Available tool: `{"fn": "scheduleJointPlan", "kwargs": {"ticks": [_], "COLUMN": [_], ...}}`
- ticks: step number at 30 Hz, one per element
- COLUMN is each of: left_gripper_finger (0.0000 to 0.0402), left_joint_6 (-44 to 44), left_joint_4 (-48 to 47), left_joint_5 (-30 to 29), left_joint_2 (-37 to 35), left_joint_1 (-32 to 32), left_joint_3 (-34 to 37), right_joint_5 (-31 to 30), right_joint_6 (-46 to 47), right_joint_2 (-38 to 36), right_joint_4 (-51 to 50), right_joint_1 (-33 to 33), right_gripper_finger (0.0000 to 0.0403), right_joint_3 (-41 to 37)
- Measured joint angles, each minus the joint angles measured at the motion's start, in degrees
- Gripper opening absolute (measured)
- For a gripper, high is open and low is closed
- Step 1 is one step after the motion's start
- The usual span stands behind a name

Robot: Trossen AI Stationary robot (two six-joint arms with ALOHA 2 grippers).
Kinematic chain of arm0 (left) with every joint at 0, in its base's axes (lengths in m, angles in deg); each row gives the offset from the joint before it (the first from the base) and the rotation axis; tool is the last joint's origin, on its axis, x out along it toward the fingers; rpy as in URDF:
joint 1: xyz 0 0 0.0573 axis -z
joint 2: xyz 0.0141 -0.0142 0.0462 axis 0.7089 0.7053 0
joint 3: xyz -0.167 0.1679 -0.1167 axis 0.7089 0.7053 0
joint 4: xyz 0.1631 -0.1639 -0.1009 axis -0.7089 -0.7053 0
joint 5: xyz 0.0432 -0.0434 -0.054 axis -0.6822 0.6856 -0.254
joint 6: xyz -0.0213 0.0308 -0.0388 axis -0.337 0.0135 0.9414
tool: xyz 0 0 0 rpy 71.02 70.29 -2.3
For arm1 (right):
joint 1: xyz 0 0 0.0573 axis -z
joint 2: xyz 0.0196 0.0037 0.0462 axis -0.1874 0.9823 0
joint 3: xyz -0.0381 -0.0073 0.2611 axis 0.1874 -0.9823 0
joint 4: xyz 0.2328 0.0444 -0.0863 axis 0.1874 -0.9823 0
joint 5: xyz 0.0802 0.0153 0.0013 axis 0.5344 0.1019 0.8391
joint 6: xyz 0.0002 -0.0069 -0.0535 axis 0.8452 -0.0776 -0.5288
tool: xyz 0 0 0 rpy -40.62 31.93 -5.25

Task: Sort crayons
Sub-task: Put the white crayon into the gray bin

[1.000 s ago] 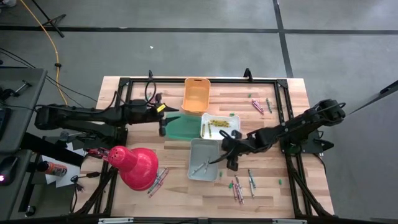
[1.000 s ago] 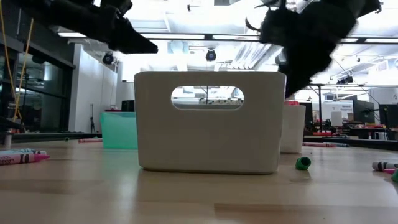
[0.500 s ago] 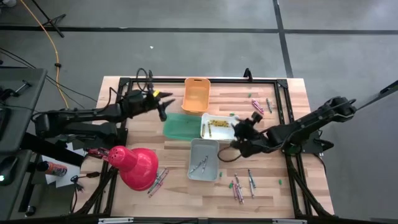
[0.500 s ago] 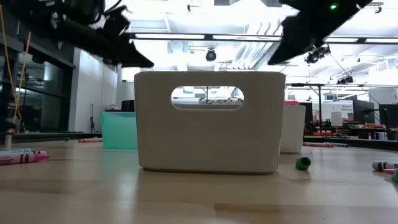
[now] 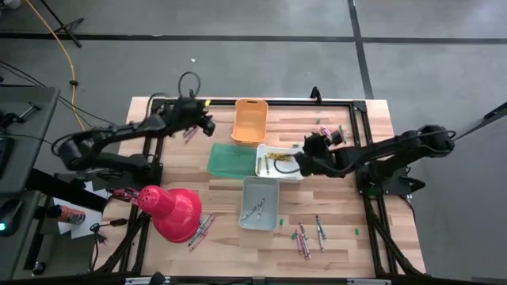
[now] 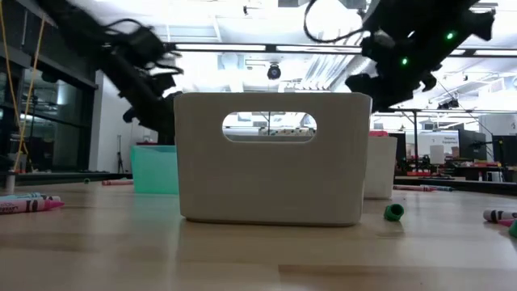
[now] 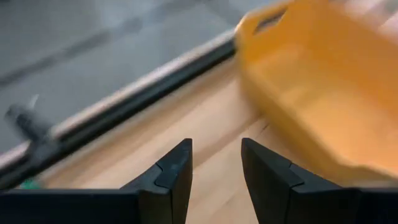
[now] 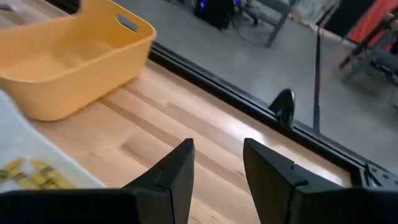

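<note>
The left arm reaches along the far side of the surface [image 5: 198,170], its left gripper [image 5: 207,124] beside the orange bin [image 5: 249,121] with fingers [image 7: 171,177] apart and empty; the right arm stretches in from the right, its right gripper [image 5: 304,154] above the white bin's [image 5: 280,173] right end, fingers [image 8: 177,171] also apart and empty. Crayons [image 5: 306,237] lie scattered on open wood near the front edge, more near the far right corner and by the red lamp [image 5: 170,212]; yellow crayons lie in the white bin and grey ones in the grey bin [image 5: 259,203].

orange bin [image 7: 323,93]: blurred, cut off | crayons [image 5: 305,237]: colours perhaps unreadable
</note>
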Motion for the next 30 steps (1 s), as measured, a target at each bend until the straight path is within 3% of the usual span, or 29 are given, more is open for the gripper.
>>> {"fn": "scheduleJointPlan", "kwargs": {"ticks": [4,8,13,22,30], "left_gripper_finger": [0.0127,0.0127,0.0127,0.0127,0.0127], "left_joint_6": [-0.87,-2.68,-5.07,-6.37,-8.32], "left_joint_4": [-18.49,-29.25,-38.53,-42.61,-41.87], "left_joint_5": [-5.23,-5.12,-3.43,2.55,4.00], "left_joint_2": [8.41,15.66,23.48,34.41,37.88], "left_joint_1": [-1.65,-2.86,-4.17,-10.20,-12.54], "left_joint_3": [-13.21,-23.16,-31.85,-35.51,-35.48], "right_joint_5": [5.13,14.81,15.31,16.05,15.94], "right_joint_6": [-5.10,-7.85,-11.47,-13.16,-13.14], "right_joint_2": [0.00,0.00,0.00,-0.61,-1.29], "right_joint_4": [0.98,1.53,2.07,1.95,2.82], "right_joint_1": [4.36,6.33,5.85,3.33,2.70], "right_gripper_finger": [0.0132,0.0132,0.0132,0.0133,0.0133], "right_joint_3": [0.41,0.49,0.51,0.56,0.60]}}
